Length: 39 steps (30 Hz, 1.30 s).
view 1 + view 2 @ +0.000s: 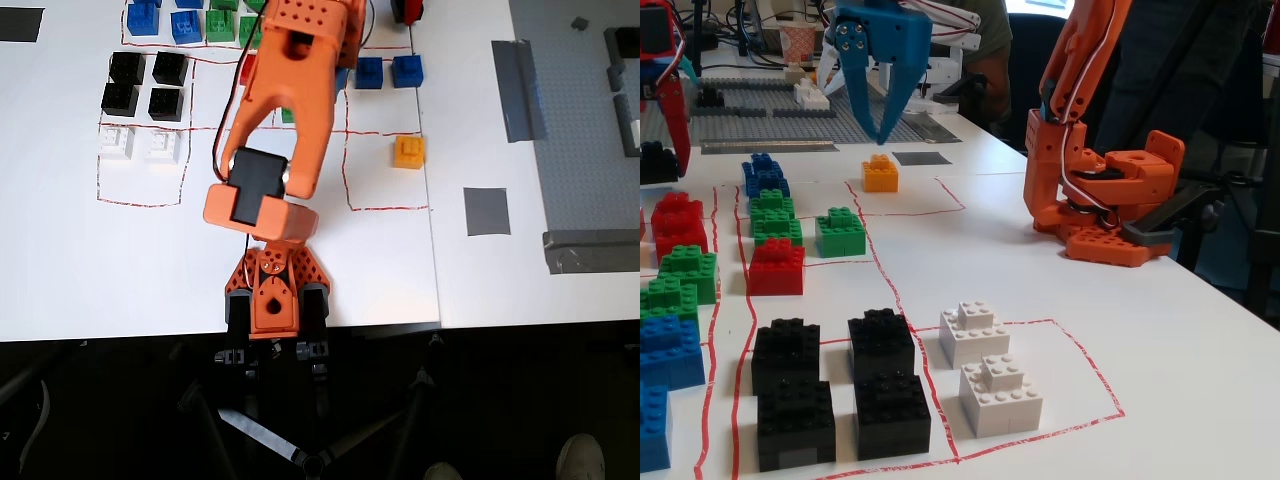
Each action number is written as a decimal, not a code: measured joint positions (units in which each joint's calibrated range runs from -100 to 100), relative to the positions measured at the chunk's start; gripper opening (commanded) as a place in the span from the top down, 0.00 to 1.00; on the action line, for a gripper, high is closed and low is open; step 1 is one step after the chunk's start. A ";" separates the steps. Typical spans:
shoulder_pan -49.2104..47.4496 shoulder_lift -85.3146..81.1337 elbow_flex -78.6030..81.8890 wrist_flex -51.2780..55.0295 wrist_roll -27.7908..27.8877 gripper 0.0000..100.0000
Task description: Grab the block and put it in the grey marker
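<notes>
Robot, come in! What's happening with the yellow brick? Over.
Claw open, empty, above yellow brick. Brick not grabbed. Grey marker bare. Nothing in the way.

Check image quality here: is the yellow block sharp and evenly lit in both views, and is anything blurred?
Overhead view: soft and slightly washed out; the block is readable, with a faint shadow, and the grey marker is clear. Fixed view: foreground bricks are crisp, the block is a little softer, and the background clutter behind the blue gripper is out of focus.

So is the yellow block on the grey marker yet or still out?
Out. The block sits on white paper inside the red outline, apart from the bare grey marker.
</notes>
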 measured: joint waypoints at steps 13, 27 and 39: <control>20.26 0.00 -0.09 3.84 8.50 0.80; 28.13 10.97 -8.54 4.57 11.82 0.69; 28.22 20.90 -13.67 4.00 11.77 0.68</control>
